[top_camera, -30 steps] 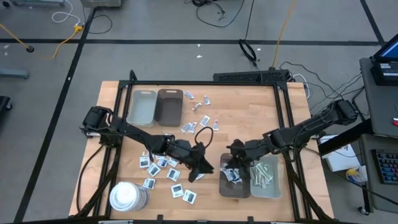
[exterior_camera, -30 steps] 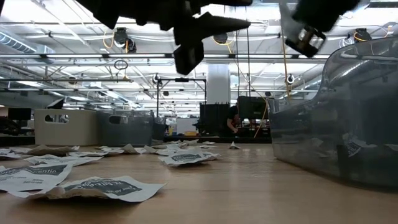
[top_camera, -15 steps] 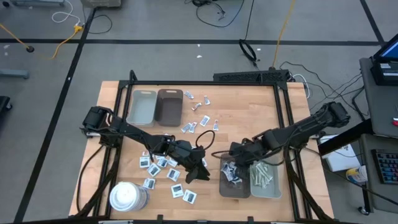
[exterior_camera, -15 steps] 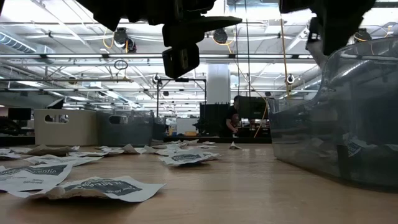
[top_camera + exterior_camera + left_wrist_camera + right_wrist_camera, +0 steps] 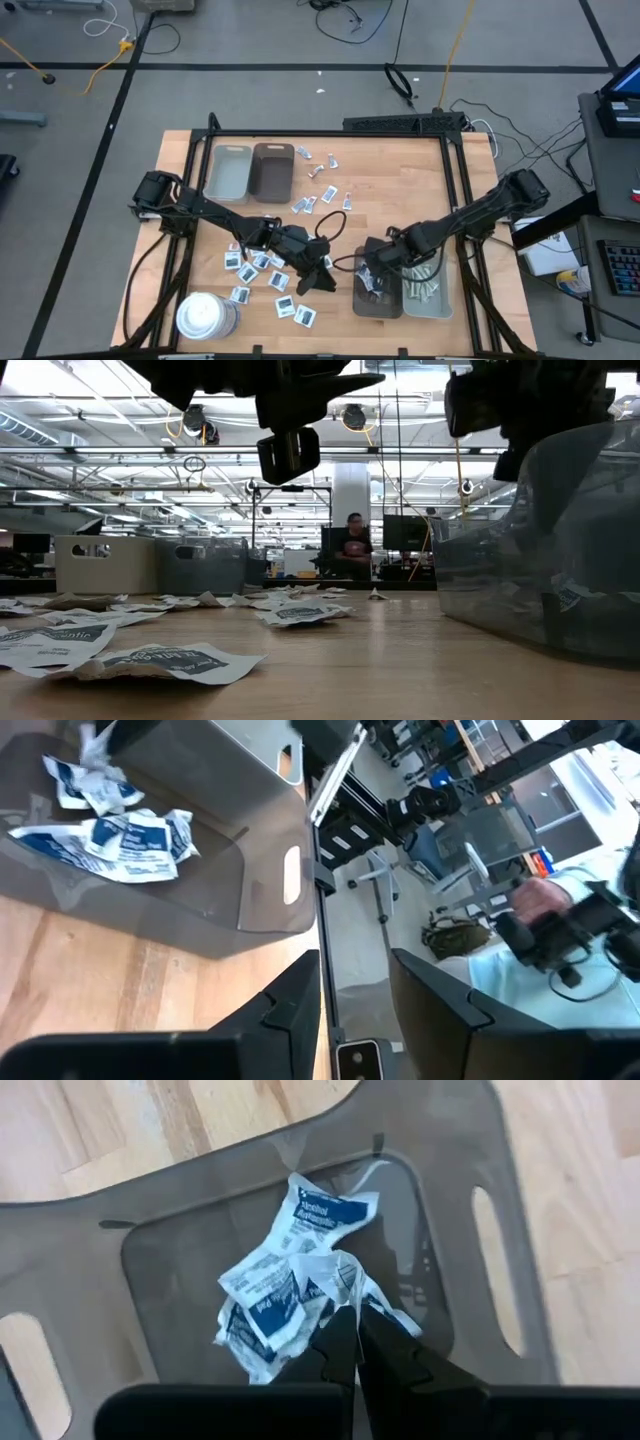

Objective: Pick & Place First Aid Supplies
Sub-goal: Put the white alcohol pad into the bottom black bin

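Currently right gripper (image 5: 355,1342) reaches down into smoky translucent plastic tray (image 5: 90,1270), fingers fully closed, gripping a packet by its edge, tips over crumpled white blue-printed packets (image 5: 290,1275) inside. Left gripper (image 5: 355,995) hovers beside tray, partly parted, empty. More packets (image 5: 262,275) scattered on wooden table (image 5: 390,180).

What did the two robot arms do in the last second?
The right tool, shut, moved down over the brown tray until it hangs just above the packets piled inside. The left tool drew back a little from that tray, and it holds nothing in the left wrist view. The loose packets on the table and the white cylinder stayed put.
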`<state>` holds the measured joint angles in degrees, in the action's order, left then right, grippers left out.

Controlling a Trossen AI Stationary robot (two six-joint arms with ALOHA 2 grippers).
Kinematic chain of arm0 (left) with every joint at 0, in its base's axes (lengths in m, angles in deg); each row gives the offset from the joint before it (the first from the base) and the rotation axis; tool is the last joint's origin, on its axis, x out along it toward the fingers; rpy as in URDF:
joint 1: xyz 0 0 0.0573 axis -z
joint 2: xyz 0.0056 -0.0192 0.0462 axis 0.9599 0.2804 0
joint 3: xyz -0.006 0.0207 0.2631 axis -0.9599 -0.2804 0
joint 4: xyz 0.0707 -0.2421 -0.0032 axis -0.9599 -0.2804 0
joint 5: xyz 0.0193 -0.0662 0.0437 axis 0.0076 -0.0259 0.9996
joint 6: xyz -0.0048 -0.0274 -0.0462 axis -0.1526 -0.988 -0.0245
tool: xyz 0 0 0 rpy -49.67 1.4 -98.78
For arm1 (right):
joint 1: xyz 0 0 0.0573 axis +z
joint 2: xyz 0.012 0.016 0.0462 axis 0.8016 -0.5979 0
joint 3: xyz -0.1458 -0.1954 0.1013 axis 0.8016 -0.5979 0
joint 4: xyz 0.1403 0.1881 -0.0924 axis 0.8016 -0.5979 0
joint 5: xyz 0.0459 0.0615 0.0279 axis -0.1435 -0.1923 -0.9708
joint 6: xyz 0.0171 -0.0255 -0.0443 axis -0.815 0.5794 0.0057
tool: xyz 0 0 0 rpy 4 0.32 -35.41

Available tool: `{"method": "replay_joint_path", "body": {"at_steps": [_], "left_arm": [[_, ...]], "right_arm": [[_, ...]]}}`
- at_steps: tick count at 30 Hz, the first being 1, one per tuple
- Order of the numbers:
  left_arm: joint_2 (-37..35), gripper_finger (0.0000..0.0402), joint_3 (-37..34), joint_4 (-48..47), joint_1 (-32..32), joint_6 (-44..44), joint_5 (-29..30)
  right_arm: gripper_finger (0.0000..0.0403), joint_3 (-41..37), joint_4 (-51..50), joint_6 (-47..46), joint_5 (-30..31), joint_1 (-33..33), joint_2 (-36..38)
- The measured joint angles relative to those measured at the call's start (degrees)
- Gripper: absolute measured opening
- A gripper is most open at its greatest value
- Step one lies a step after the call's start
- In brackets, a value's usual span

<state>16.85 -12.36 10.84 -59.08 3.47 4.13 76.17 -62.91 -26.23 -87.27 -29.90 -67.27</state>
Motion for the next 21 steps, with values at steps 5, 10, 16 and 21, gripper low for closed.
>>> {"method": "replay_joint_path", "body": {"at_steps": [5, 10, 16, 21], "left_arm": [[0.0, 0.0118, 0.0, 0.0, 0.0, -0.6, -0.6], [0.0, 0.0118, 0.0, 0.0, 0.0, -1.1, -3.1], [0.0, 0.0118, 0.0, 0.0, -0.2, 1.1, -4.7], [-0.5, 0.0117, 0.0, -4.4, -1.5, 5.1, -5.3]], "right_arm": [[0.0007, -1.7, 3.7, 0.5, -1.6, 0.0, 0.0], [0.0071, -1.7, 3.6, 1.2, -5.3, -0.4, 0.0], [0.0178, -1.7, 3.6, 1.3, -6.1, -0.9, 0.0], [0.0216, -1.8, 3.6, 0.5, -5.9, -0.7, 0.4]]}}
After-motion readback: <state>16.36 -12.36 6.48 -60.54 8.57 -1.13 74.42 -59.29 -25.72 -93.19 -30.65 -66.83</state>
